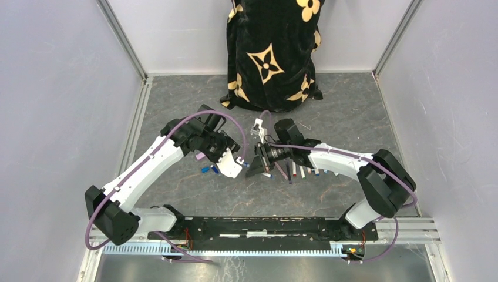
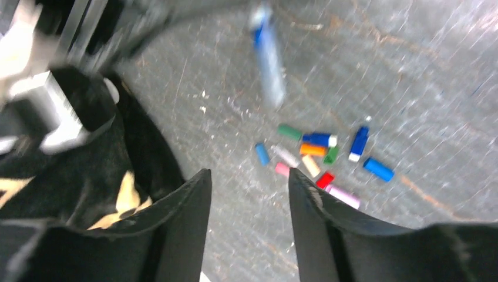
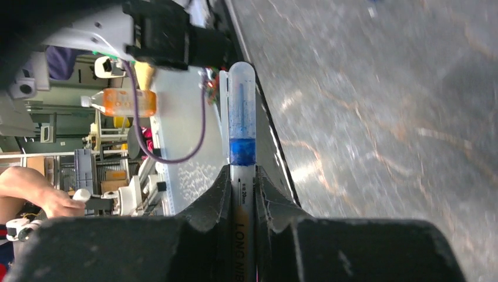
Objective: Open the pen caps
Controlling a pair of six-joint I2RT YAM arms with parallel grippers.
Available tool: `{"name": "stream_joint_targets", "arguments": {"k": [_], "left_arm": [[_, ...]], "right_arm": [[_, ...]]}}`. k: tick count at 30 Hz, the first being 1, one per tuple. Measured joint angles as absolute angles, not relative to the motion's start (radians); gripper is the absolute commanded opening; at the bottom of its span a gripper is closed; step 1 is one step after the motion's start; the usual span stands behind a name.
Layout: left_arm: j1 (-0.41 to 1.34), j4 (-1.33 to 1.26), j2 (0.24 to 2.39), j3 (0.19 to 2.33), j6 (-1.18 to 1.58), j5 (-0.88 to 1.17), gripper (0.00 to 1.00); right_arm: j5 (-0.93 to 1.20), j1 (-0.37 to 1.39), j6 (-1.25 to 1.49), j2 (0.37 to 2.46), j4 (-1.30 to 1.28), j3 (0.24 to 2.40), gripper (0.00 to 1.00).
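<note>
Hard to make out: the left wrist view is smeared by motion. A blurred pen (image 2: 267, 59), blue and white, shows near its top edge. From above, the two arms meet near the middle of the desk (image 1: 352, 117) and hide what lies under them.
Left gripper (image 2: 248, 176): fingers apart with nothing between them, hanging above the desk.
Right gripper (image 3: 242, 173): clamped on the white barrel of a pen.
Held pen (image 3: 242, 106): it sticks out past the fingertips, with a blue band and then a clear rounded end. I cannot tell whether that end is a cap. The fingers cover part of the print on the barrel.
Caps (image 2: 317, 154): a loose cluster on the desk just left of its middle, in green, blue, orange, red and pink. From above only a few specks show.
Other pens (image 1: 299, 172): a short row right of the middle, partly under the right arm.
Desk: grey with thin brownish veins and scratches.
Bag (image 1: 273, 53): black cloth with cream flower shapes, at the middle of the far edge, its top cut off.
Room: pale walls (image 1: 53, 88) on three sides and a black rail (image 1: 258, 226) along the near edge. Past it are blurred shelves and a person's bare arm (image 3: 35, 188).
</note>
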State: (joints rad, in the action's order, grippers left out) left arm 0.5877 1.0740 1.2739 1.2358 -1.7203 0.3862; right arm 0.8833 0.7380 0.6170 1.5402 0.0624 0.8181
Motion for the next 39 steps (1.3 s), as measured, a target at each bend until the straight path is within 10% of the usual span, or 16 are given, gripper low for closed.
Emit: {"name": "stream_joint_targets", "arguments": {"k": [6,19,22,25,27,30,39], "left_arm": [[0.694,1.024,1.203,1.152,-1.621,0.401,0.67],[0.726,0.941,1.217,1.140,-1.539,0.381,0.09],[0.726,0.943,1.218,1.140,-1.539,0.371,0.02],[0.726,0.946,1.217,1.141,-1.541,0.364,0.02],[0.722,0.956,1.217,1.146,-1.544,0.352,0.02],[0.706,0.978,1.217,1.159,-1.546,0.314,0.02],[0.663,1.016,1.225,1.204,-1.547,0.204,0.02]], "right_arm": [[0.921,0.764,0.713,1.585,0.212,0.925,0.00],[0.938,0.783,0.844,1.632,0.361,0.947,0.01],[0.938,0.783,0.853,1.639,0.374,0.947,0.36],[0.949,0.784,0.868,1.650,0.387,0.953,0.43],[0.977,0.785,0.869,1.679,0.384,0.981,0.37],[1.018,0.783,0.858,1.734,0.358,1.051,0.00],[1.095,0.778,0.761,1.884,0.190,1.302,0.00]]}}
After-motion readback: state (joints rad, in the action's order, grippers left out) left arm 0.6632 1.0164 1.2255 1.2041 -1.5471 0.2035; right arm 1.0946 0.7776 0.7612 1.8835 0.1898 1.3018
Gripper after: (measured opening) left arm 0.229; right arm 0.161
